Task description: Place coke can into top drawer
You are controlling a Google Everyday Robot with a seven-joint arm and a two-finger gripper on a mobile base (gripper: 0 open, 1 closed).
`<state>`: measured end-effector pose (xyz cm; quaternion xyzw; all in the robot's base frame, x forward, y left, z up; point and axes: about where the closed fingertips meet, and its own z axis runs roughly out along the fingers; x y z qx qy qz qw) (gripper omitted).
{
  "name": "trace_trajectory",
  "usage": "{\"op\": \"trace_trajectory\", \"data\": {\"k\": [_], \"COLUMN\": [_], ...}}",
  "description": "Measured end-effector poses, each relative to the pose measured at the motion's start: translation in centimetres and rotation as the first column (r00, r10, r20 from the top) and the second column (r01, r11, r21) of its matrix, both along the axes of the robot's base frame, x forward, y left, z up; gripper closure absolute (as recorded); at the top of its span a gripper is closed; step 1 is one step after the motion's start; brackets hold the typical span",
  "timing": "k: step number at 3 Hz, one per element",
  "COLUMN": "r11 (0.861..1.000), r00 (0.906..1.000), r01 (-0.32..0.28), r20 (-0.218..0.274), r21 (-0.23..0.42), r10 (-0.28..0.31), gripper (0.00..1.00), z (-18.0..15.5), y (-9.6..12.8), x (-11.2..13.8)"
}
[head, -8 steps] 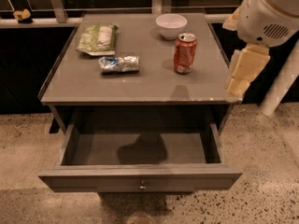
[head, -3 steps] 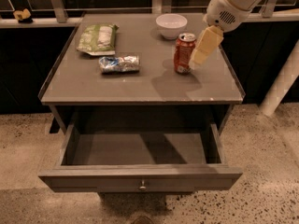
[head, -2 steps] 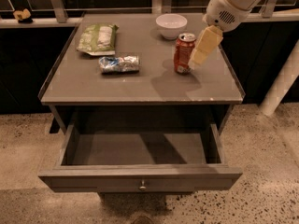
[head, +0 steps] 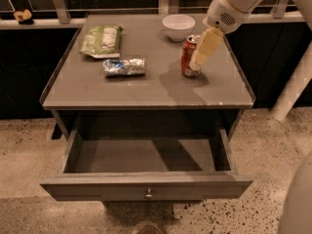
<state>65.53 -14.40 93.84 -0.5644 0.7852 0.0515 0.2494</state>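
**On the tabletop, the gripper is at the coke can; the top drawer stands open**

Seen from the camera view, the grey table fills the middle of the scene. The coke can stands upright on its right half, a little nearer than the white bowl, which sits by the far edge. The can is red with a silver top.

The robot's white arm reaches down from the upper right. Its cream-coloured gripper slants down and to the left, overlapping the right side of the can, with its tip at about the height of the can's top, well above the tabletop. Whether the gripper is spread, closed or clamped on the can cannot be told from this angle.

Left of the can, near the middle of the table, a silver-blue foil packet lies flat. A green snack bag lies beyond it, toward the far left corner.

Below the tabletop, the top drawer is extended toward the near side. Its grey floor is in full view, partly in shadow. A small round metal knob sits at the centre of its flat front panel.

The can is on the tabletop, not in the drawer.
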Motion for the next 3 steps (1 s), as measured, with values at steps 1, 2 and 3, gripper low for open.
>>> {"op": "trace_trajectory", "data": {"k": [1,2,3], "r11": [1.000,0.999,0.997], "r00": [1.0000,0.9997,0.9984], "r01": [-0.005,0.001,0.019], "r20": [-0.007,-0.024,-0.054], "r21": [0.020,0.034,0.072], "r10": [0.006,0.000,-0.015], "gripper": [0.00,0.00,0.00], "z": [-0.6,-1.5,-2.8], "y": [0.6,1.1,0.9], "x": [1.5,2.9,3.9]}}
